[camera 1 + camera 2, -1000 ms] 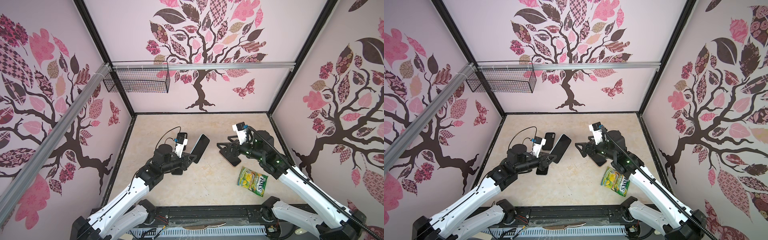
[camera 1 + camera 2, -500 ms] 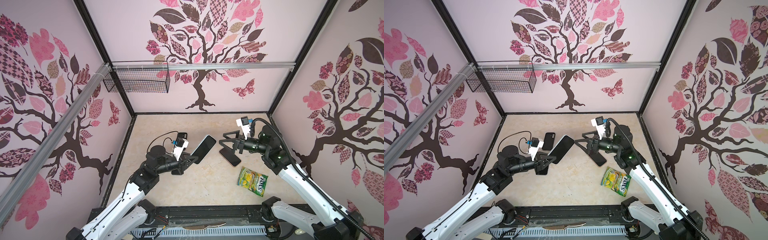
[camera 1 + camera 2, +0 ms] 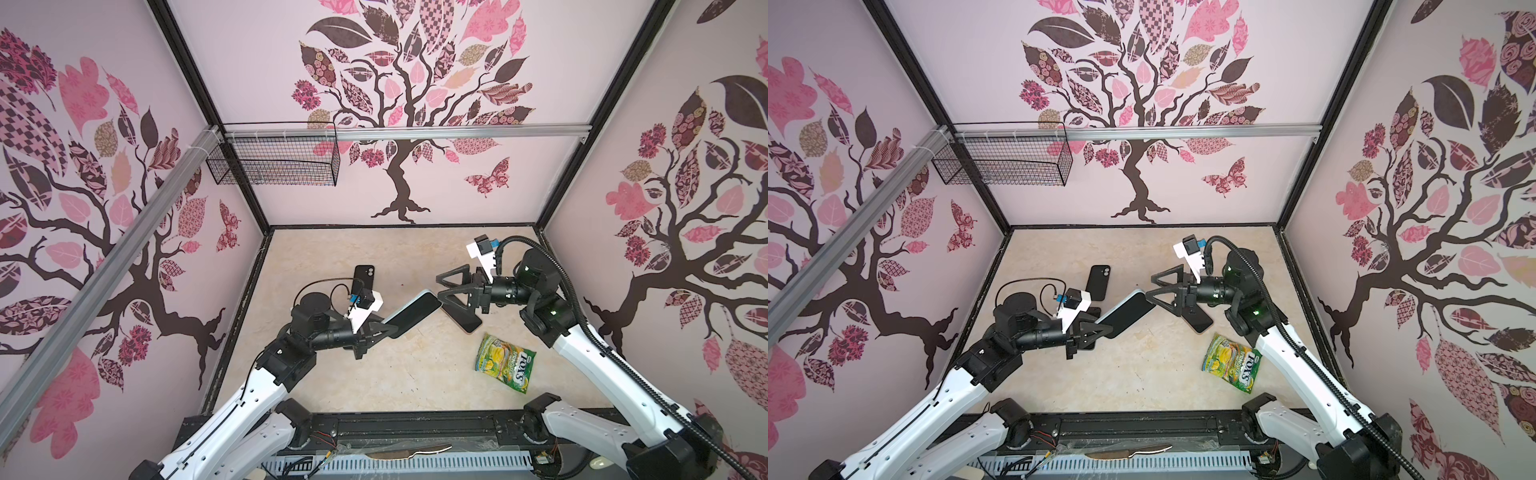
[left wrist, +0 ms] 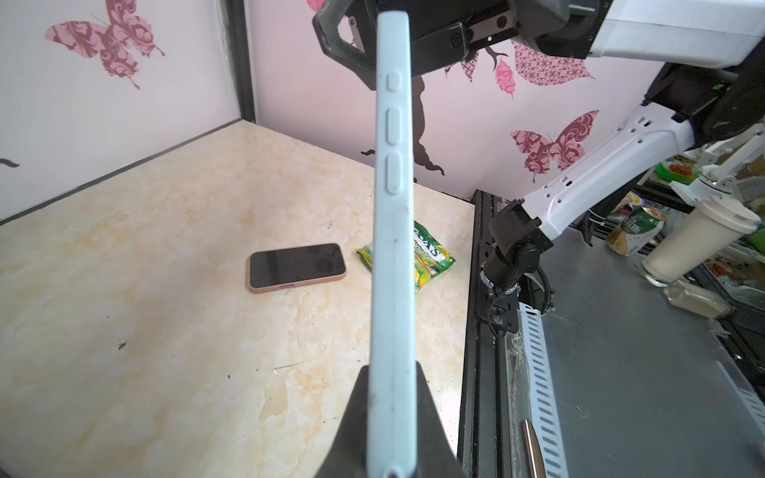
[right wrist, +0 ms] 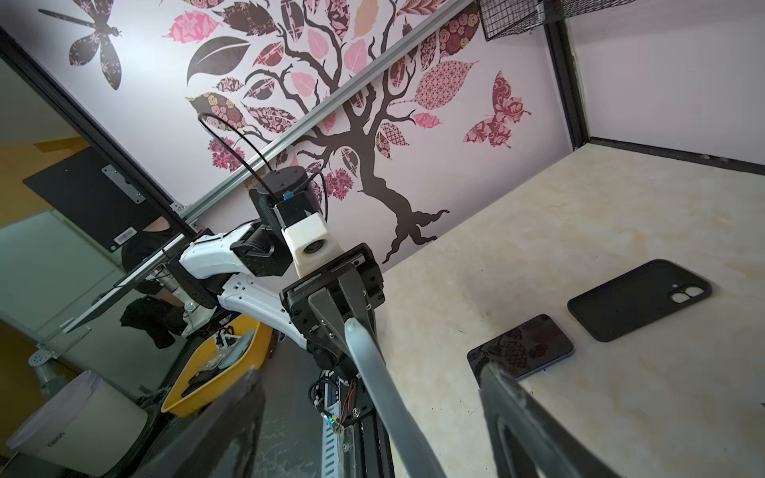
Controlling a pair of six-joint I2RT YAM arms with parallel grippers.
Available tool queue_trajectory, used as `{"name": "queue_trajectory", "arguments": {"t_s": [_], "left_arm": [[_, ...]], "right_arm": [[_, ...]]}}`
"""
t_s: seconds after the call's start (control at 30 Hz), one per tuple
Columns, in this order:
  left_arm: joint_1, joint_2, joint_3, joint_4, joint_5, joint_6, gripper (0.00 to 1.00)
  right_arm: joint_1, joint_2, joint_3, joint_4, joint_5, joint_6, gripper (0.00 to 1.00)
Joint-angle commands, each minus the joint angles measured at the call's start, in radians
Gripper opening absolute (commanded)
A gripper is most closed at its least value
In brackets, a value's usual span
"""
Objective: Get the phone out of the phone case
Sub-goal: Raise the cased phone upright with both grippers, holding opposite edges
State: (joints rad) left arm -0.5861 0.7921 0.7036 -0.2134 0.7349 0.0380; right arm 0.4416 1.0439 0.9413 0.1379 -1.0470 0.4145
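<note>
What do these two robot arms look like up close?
The left arm and right arm have white shells and black joints. Each ends in black, triangular open-framed jaws with a white camera block. A ribbed black hose follows the right one; thin wires loop over the left.

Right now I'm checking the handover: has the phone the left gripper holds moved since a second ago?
Yes. The held phone swung its free end right, toward the pink-cased phone, which lies fixed.

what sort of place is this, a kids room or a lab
Most likely a robot test booth in a lab: a marble-look tabletop boxed in by tree-decal wall panels, an aluminium rail with a wire basket, and a left arm and right arm mounted at its front edge.
</note>
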Motion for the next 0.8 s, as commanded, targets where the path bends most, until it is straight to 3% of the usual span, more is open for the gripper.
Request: {"name": "queue_trajectory", "arguments": {"t_s": [0.0,0.23,0.77], "left_arm": [[0.002,0.0,0.072,0.046,0.068,0.034,0.0],[0.002,-0.006,0.063,0.062,0.085,0.014,0.0],[-0.015,0.015,0.05,0.104,0.133,-0.011,0.0]], "right_arm": [[0.04,0.017,0.034,-0.04,-0.038,-0.058,0.78],[0.078,0.035,0.037,-0.049,-0.03,-0.063,0.62],[0.112,0.059,0.03,0.064,-0.036,0.022,0.58]]}}
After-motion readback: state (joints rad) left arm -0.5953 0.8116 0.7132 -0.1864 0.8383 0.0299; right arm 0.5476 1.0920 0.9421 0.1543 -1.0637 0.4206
